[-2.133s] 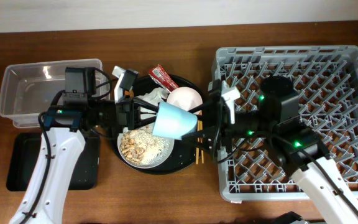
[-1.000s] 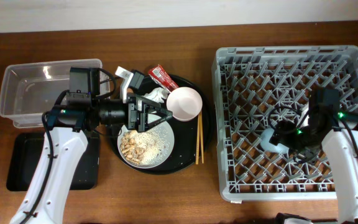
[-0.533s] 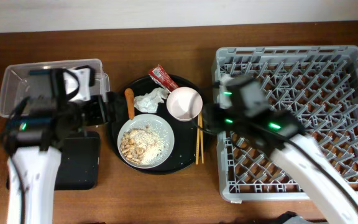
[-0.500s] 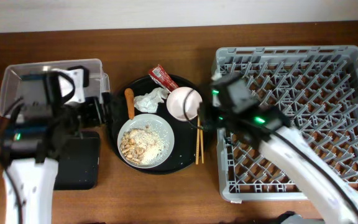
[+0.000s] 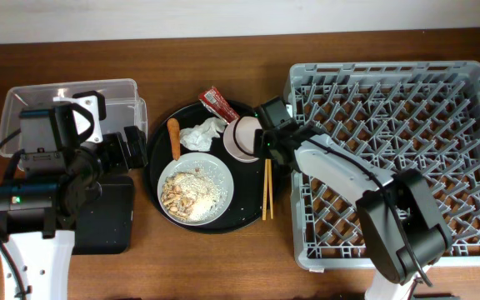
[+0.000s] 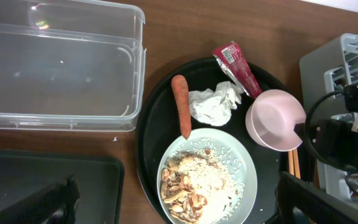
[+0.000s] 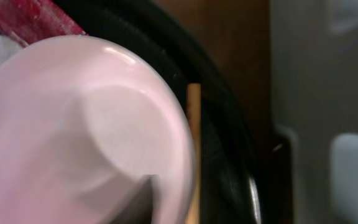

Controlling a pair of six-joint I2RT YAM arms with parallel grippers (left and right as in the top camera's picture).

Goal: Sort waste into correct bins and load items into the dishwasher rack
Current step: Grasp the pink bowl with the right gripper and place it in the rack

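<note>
The pink bowl [image 5: 240, 140] sits on the round black tray, and my right gripper [image 5: 262, 138] is shut on its right rim. In the right wrist view the bowl [image 7: 73, 130] fills the left half of the frame, with one finger [image 7: 146, 202] inside its wall. The chopsticks [image 5: 266, 190] lie just right of it. The plate [image 5: 196, 188] holds beige food scraps [image 6: 191, 183]. A carrot stick [image 6: 180, 113], the tissue [image 6: 213, 106] and the red wrapper [image 6: 236, 62] lie behind it. My left gripper [image 5: 130, 148] hangs open and empty at the tray's left edge. The cup is hidden.
The grey dishwasher rack [image 5: 440, 100] fills the right side, and my right arm crosses its front left part. The clear tub [image 5: 32, 108] stands at the back left with the shallow black tray [image 5: 107, 221] in front of it. The round black tray [image 5: 248, 212] carries the dishes.
My right arm swung from the rack across to the pink bowl, and its jaws narrowed onto the rim. My left arm drew back left, away from the round tray, now open.
</note>
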